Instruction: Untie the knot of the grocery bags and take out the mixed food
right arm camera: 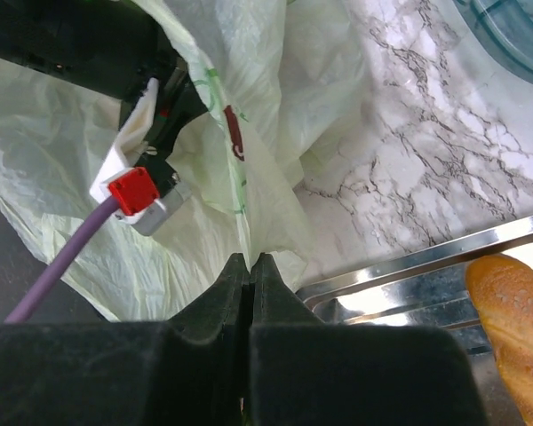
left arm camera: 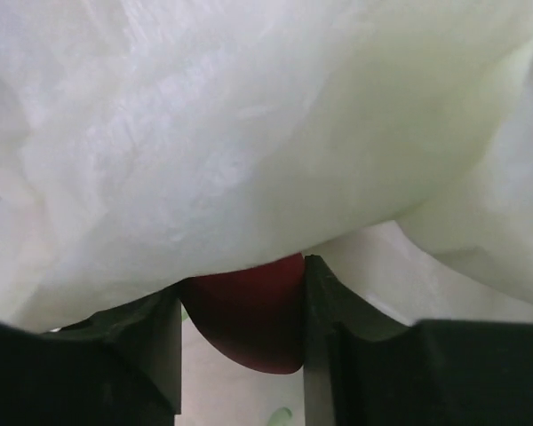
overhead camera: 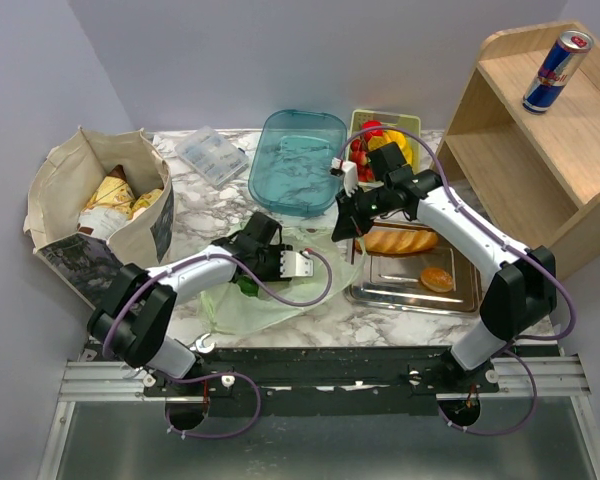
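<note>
The pale green bag (overhead camera: 305, 296) lies crumpled at the table's middle; its knot does not show. My left gripper (overhead camera: 265, 268) reaches inside it. In the left wrist view the left gripper (left arm camera: 242, 293) is shut on a dark red oval vegetable (left arm camera: 249, 319) under the bag's fabric (left arm camera: 249, 133). My right gripper (overhead camera: 342, 222) is shut on the bag's edge and holds it up; the right wrist view shows the right gripper (right arm camera: 250, 259) pinching the fabric (right arm camera: 240, 204). A dark green item (overhead camera: 247, 287) shows at the bag's left. The beige tote (overhead camera: 90, 215) stands at the left with snack packs (overhead camera: 110, 195) inside.
A metal tray (overhead camera: 380, 295) with a bread loaf (overhead camera: 400, 240) and bun (overhead camera: 437, 278) lies right of the bag. A teal tub (overhead camera: 295, 160), a clear box (overhead camera: 210, 153) and strawberries (overhead camera: 363, 152) sit behind. A wooden shelf (overhead camera: 540, 150) holds a can (overhead camera: 557, 70).
</note>
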Robot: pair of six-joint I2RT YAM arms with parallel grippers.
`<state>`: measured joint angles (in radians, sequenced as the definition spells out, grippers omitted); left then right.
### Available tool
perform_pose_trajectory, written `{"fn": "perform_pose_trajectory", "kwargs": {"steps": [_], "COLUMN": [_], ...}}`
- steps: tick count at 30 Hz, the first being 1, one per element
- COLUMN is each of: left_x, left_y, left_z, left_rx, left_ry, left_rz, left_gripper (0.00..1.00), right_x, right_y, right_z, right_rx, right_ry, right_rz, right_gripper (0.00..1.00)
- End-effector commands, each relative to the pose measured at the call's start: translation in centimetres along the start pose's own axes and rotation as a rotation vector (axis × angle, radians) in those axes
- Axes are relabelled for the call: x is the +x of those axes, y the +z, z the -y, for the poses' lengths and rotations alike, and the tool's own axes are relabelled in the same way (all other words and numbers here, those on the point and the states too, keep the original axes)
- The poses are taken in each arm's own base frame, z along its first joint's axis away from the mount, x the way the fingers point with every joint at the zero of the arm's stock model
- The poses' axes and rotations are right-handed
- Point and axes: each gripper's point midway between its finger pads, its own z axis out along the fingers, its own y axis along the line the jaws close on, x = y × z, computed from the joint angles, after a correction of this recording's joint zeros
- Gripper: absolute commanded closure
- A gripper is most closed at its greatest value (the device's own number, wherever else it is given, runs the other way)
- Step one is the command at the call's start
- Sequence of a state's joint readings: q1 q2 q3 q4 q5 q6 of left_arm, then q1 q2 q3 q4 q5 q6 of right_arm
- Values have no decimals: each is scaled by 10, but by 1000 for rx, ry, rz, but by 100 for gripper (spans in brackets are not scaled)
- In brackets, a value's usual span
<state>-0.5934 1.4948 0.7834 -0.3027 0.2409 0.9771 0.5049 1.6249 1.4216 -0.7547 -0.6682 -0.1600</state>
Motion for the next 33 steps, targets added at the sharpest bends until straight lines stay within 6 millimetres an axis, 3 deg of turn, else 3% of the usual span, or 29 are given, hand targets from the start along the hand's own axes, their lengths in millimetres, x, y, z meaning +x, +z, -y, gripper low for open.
{"fn": "perform_pose_trajectory", "kwargs": {"steps": [1,5,12,17,21,22,25,28,30,33], "left_x": [-15,-20,-17,-77,-124,-134,-156,-166,-172,-181], "left_y": [-27,-51,-85,-135,-169,-175,-190,-202,-215,-238], "left_z": [-1,10,30,47,40,34,16,-7,-23,-46], "left_rx": [-10,18,24,73,47,38,28,15,14,11], "left_ry": [3,9,55,59,2,-21,-140,-269,-367,-463], "left_rz": [33,41,54,375,598,637,723,795,854,945], "left_gripper": [92,99,100,100,100,100,100,100,100,100], "right_x": [-8,-11,-16,-20,-31,-35,-53,-78,-91,-105], "right_y": [-11,-12,-18,-21,-23,-25,-35,-56,-70,-90], "right_z": [3,8,7,5,-5,-8,-19,-29,-37,-52], "right_rx": [65,101,128,128,83,73,55,76,91,87], "right_ry": [-32,-31,-23,-25,-32,-32,-53,-86,-113,-128], "right_rz": [30,46,79,96,126,137,188,274,323,373], "right_gripper": [99,100,99,99,99,92,55,23,13,8]}}
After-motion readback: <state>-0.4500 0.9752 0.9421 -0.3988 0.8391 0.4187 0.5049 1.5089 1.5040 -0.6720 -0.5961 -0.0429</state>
